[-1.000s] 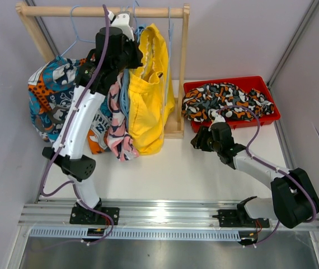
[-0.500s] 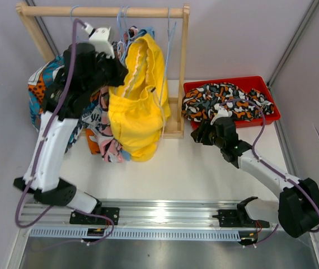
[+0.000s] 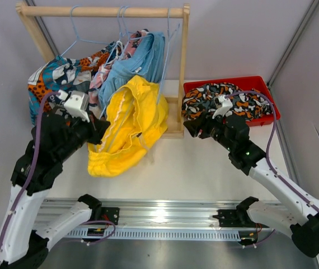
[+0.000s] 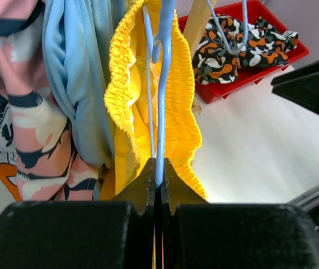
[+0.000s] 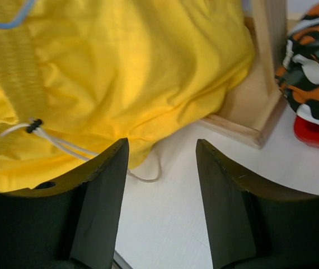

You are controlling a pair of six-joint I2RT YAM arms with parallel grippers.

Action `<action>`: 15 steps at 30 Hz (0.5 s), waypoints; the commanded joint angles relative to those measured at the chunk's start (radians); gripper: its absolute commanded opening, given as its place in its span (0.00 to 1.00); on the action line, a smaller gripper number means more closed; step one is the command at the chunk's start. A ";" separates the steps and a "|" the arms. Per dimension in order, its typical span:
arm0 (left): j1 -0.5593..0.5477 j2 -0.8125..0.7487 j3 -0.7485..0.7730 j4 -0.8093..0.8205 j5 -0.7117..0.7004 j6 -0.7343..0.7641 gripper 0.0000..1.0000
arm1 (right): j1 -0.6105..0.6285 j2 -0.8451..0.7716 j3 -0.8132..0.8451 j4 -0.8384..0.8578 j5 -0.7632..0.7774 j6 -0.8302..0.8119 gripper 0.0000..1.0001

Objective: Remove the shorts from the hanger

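The left tool [image 3: 97, 129] sits high over the near left of the white counter [image 3: 204, 168]. In its wrist view its two fingers are pressed tight together on the thin wire of a blue hanger [image 4: 160, 112], with no gap showing between them. The yellow shorts [image 3: 128, 126] hang from that hanger, their gathered elastic waistband bunched around the wire. In the top view the yellow cloth sags from the tool toward the counter in front of the wooden rack [image 3: 184, 56].

To the right and a little farther back, the right tool [image 3: 196, 128] hovers above the counter, pointing left at the yellow shorts. Its fingers are about half open with nothing between them. Its own view shows the yellow cloth just ahead, with a white drawstring [image 5: 59, 144] trailing onto the counter.

Behind the right tool a red tray [image 3: 272, 116] holds the blotched shorts [image 3: 226, 98] in a heap.

Farther back, three pairs hang from the rack's top rail: the light blue shorts [image 3: 140, 61] nearest the yellow, the pink shorts [image 3: 99, 78] beside them, and the patchwork shorts [image 3: 56, 78] at the far left
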 commanded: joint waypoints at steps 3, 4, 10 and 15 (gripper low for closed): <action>0.002 -0.047 0.025 -0.016 0.136 -0.013 0.00 | 0.074 -0.045 0.082 0.060 -0.011 -0.055 0.58; 0.000 -0.028 0.073 -0.051 0.174 -0.016 0.00 | 0.099 -0.039 0.090 0.058 -0.009 -0.074 0.58; -0.010 -0.086 0.108 -0.086 0.338 -0.032 0.00 | 0.193 -0.004 0.176 0.047 0.014 -0.157 0.60; -0.021 -0.169 -0.021 0.047 0.536 -0.079 0.00 | 0.228 0.035 0.231 0.058 0.057 -0.230 0.61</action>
